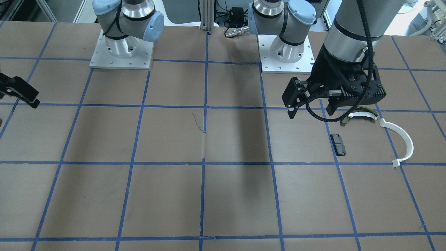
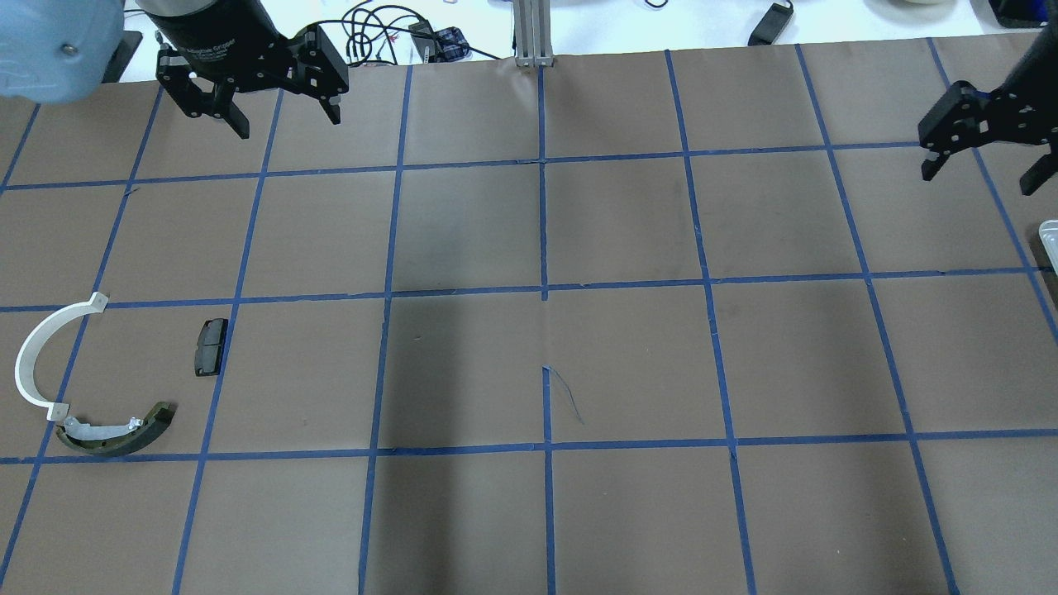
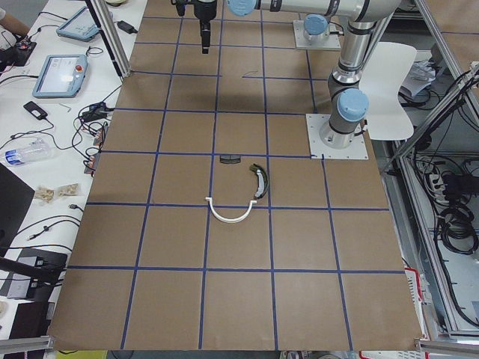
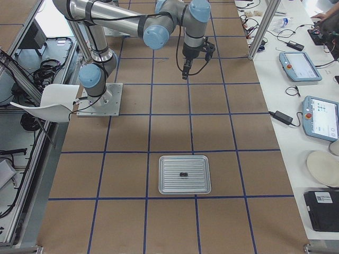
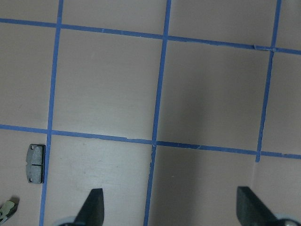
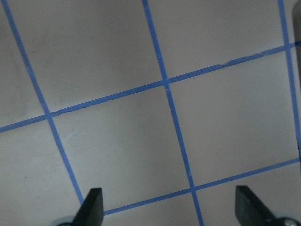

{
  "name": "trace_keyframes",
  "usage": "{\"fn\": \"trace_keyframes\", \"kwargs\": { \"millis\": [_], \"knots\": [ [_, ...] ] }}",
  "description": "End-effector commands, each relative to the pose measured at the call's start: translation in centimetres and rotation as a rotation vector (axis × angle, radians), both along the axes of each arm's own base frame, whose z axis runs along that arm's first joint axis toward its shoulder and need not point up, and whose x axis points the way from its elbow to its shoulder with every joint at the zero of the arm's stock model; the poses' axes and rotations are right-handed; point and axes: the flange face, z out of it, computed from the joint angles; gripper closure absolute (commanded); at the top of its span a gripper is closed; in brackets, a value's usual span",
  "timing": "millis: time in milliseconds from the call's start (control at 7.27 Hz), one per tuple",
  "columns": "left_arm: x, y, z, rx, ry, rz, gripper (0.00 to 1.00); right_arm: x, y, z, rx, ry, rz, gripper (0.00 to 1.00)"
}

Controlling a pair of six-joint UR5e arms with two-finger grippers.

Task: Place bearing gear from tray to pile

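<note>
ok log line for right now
left gripper: jaws open, empty | right gripper: jaws open, empty | bearing gear: in tray | pile: three parts, robot's left

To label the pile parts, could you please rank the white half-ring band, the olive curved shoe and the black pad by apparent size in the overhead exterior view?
1. white half-ring band: longest sweep.
2. olive curved shoe: slightly shorter but thicker, so close to the band.
3. black pad: clearly smallest.
</note>
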Motion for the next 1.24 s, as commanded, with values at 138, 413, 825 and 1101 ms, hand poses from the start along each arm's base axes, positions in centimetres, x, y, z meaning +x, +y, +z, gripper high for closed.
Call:
{"fn": "trace_keyframes", "kwargs": {
  "millis": [138, 413, 825, 1101],
  "knots": [
    [0.0, 0.0, 0.1, -0.008, 0.0, 0.001, 0.0, -12.3, -0.4, -3.8, -0.025, 0.017, -0.074, 0.0],
    [0.1, 0.0, 0.0, -0.008, -0.001, 0.003, 0.0, -17.6, 0.1, -6.6, -0.003, -0.001, -0.119, 0.0],
    [0.1, 0.0, 0.0, -0.008, -0.001, 0.004, 0.0, -26.2, 0.9, -11.4, -0.042, 0.028, -0.067, 0.0],
    [0.1, 0.0, 0.0, -0.008, -0.001, 0.003, 0.0, -30.4, 1.9, -14.5, -0.035, 0.018, -0.016, 0.0]
  ]
}}
